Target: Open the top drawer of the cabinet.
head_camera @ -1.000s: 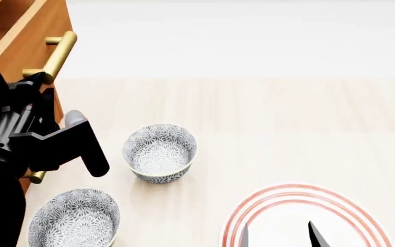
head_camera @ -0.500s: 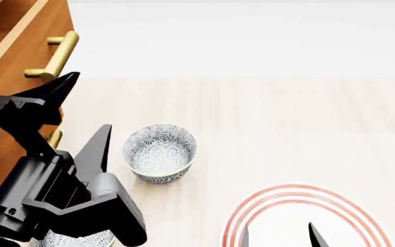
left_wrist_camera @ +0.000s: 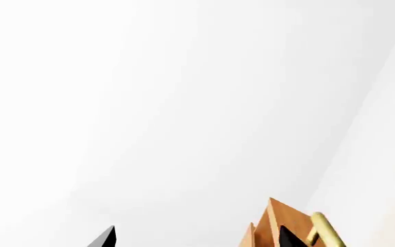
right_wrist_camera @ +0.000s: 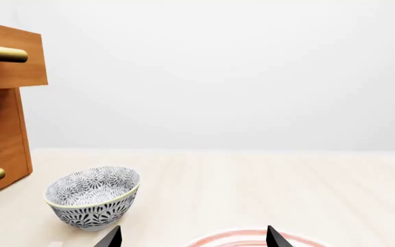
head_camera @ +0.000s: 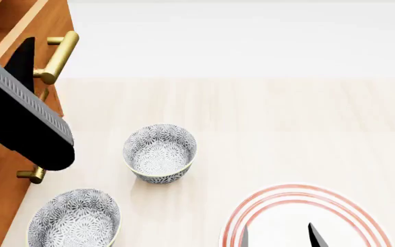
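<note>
The orange-brown cabinet (right_wrist_camera: pixel 2 139) stands at the left. Its top drawer (right_wrist_camera: pixel 16 64) sticks out past the two lower fronts, and its brass handle (head_camera: pixel 58 55) is free. In the head view my left arm (head_camera: pixel 19 118) hangs large and black before the cabinet front, just beside that handle. My left gripper (left_wrist_camera: pixel 197 243) is open and faces the white wall, with the drawer's corner (left_wrist_camera: pixel 280 226) and handle (left_wrist_camera: pixel 326 231) by one fingertip. My right gripper (right_wrist_camera: pixel 193 239) is open and empty, low over the plate (head_camera: pixel 300 211).
Two patterned bowls sit on the light wooden table: one (head_camera: pixel 160 153) in the middle left, one (head_camera: pixel 74 218) near the front edge by the cabinet. The lowest drawer's handle (head_camera: pixel 33 175) pokes out below my left arm. A red-ringed white plate lies at the front right.
My left gripper came off the top drawer's handle, stood open, then the arm swung up and nearer the head camera. The right arm, bowls and plate have not moved.
</note>
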Robot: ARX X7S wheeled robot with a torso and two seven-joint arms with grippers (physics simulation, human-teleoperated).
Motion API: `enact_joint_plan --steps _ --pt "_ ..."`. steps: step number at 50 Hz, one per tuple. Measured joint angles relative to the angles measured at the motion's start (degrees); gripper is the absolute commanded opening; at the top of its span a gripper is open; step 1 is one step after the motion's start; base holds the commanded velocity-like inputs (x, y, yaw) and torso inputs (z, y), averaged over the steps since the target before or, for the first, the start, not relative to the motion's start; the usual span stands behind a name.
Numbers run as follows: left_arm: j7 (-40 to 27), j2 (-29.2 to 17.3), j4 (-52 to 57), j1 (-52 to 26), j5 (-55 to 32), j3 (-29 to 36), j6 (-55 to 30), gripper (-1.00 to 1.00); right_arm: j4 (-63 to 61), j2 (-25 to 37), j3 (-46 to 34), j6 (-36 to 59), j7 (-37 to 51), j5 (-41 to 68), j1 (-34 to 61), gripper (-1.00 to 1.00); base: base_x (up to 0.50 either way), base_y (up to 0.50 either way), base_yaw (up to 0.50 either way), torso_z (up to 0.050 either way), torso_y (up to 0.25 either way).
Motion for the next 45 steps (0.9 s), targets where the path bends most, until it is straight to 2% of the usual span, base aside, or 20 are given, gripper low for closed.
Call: enact_joint_plan --steps 12,19,30,36,40,45 --pt "2.62 -2.48 -13.93 -8.17 -9.95 -11.81 8.8 1.0 0.45 0.12 -0.26 -0.27 -0.08 0.12 0.16 1.0 0.0 0.0 0.0 0.0 0.0" --pt "7.9 -4.28 -20.32 -13.29 -14.03 -12.51 12.31 1.0 0.7 0.24 -0.37 -0.47 -0.15 0.18 0.24 1.0 0.0 0.0 0.0 0.0 0.0" --pt "21.58 -8.46 -26.29 -20.28 -17.28 -7.36 14.82 1.0 1.15 0.4 -0.73 -0.82 -0.25 -0.03 0.36 1.0 0.0 0.0 0.0 0.0 0.0" --pt "29.76 -10.88 -27.11 -26.0 -19.5 0.17 10.77 1.0 1.51 0.41 -1.08 -1.0 -0.29 -0.32 0.41 1.0 0.0 0.0 0.0 0.0 0.0" --pt "32.73 -12.13 -26.86 -29.38 -21.78 4.91 7.93 1.0 1.69 0.46 -1.25 -1.08 -0.31 -0.44 0.44 1.0 0.0 0.0 0.0 0.0 0.0" --pt "35.13 -12.59 -25.72 -32.15 -24.93 7.88 4.78 1.0 1.99 0.48 -1.48 -1.29 -0.35 -0.62 0.45 1.0 0.0 0.0 0.0 0.0 0.0"
